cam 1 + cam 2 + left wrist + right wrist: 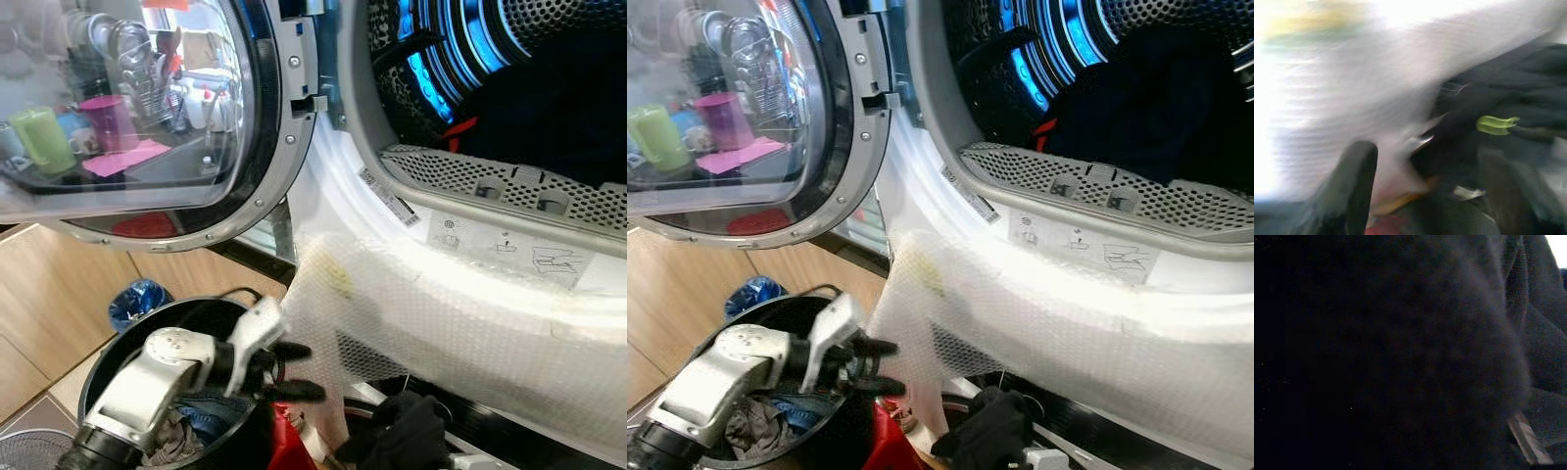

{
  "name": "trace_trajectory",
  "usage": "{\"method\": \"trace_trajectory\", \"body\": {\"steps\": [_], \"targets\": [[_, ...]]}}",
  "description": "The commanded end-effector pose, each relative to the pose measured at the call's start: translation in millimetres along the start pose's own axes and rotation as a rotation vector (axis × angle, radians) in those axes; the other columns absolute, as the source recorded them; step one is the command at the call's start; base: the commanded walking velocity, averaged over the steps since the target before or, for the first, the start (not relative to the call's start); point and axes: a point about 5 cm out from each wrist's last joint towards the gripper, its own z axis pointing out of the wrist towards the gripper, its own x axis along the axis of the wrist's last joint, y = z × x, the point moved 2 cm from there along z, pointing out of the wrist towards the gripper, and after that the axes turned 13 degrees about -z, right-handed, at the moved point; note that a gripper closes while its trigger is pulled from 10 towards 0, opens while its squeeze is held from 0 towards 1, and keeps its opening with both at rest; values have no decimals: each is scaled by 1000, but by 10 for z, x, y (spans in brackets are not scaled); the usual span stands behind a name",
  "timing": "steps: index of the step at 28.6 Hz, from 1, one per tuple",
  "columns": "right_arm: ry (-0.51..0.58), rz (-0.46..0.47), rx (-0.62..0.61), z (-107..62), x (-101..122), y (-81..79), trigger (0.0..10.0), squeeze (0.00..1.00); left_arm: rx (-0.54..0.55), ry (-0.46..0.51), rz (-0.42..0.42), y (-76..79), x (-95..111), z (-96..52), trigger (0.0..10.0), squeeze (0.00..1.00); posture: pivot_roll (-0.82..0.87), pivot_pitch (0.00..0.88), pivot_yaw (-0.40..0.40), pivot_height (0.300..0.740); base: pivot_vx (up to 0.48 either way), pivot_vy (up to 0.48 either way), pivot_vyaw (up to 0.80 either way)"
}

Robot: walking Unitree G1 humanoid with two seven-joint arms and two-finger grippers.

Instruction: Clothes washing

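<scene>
Laundry basket point(103, 367) sits below the open washer door point(147, 117), handy for loading. Left gripper point(289, 370) above its rim, fingers apart, in front of white bubble wrap point(411, 313); dark clothes point(1156, 98) already in drum.

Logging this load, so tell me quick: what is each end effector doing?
Left end effector: open beside the white bubble wrap, over the laundry bucket.
Right: cannot be told; dark garment fills its wrist camera.

eye views: bright, white glare | left wrist: motion-blurred, overexposed | right wrist: near-black
</scene>
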Motion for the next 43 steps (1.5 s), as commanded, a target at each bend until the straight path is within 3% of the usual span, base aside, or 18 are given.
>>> {"method": "trace_trajectory", "body": {"steps": [1,2,6,8,11,14,17,20,21,22,23,26,28,31,38,39,41,43], "targets": [[19,-50,53,-8,91,-69,0,0,177,34,-28,-190,-73,8,10000,816,-59,0,129,740,0,0,0],[16,-66,61,-26,99,-81,0,0,213,59,-37,-215,-85,21,10000,12,-61,0,128,740,0,0,0],[22,-84,68,-111,144,-111,0,0,326,164,-22,-259,-79,54,10000,0,-69,0,130,740,0,0,0],[32,-99,80,-209,195,-183,0,0,471,250,19,-346,-78,0,10000,0,-70,0,127,740,0,0,0],[46,-103,87,-255,242,-228,0,0,534,273,32,-392,-104,-35,10000,0,-69,0,125,740,0,0,0],[57,-171,159,-331,424,-394,0,0,610,268,11,-476,-237,-23,10000,0,-79,11,121,740,0,0,0],[176,-228,244,-420,857,-602,0,0,599,289,27,-463,-232,43,10000,0,-90,21,126,740,0,0,0],[400,-233,279,-534,1420,-707,0,0,576,274,80,-431,-231,108,10000,0,-105,23,134,740,0,0,0],[465,-250,281,-570,1584,-717,0,0,579,275,78,-432,-237,111,10000,0,-105,23,134,740,0,0,0],[465,-250,281,-570,1584,-717,0,0,579,275,78,-432,-237,111,10000,0,-105,23,134,740,0,0,0],[607,-266,268,-663,1908,-717,0,0,588,280,72,-442,-249,115,10000,0,-105,28,133,740,0,0,0],[830,-288,252,-845,2386,-706,0,0,591,286,86,-453,-257,131,10000,0,-111,21,140,740,0,0,0],[865,-294,248,-867,2464,-696,0,0,591,287,84,-454,-257,137,10000,0,-111,21,140,740,0,0,0],[1048,-415,287,-931,2991,-602,0,0,554,280,92,-398,-264,221,10000,0,-121,15,139,740,0,0,0],[1128,-457,256,-841,3503,-412,0,0,552,279,88,-395,-269,251,10000,0,-131,7,140,740,0,0,0],[1138,-465,255,-766,3749,-366,0,0,549,282,88,-393,-269,266,10000,0,-130,7,139,740,0,0,0],[1142,-469,259,-720,3853,-350,0,0,548,281,89,-389,-272,275,10000,0,-127,0,134,740,0,0,0],[1141,-472,271,-526,4234,-292,0,0,549,282,87,-384,-275,292,10000,0,-120,0,129,740,0,0,0]]}}
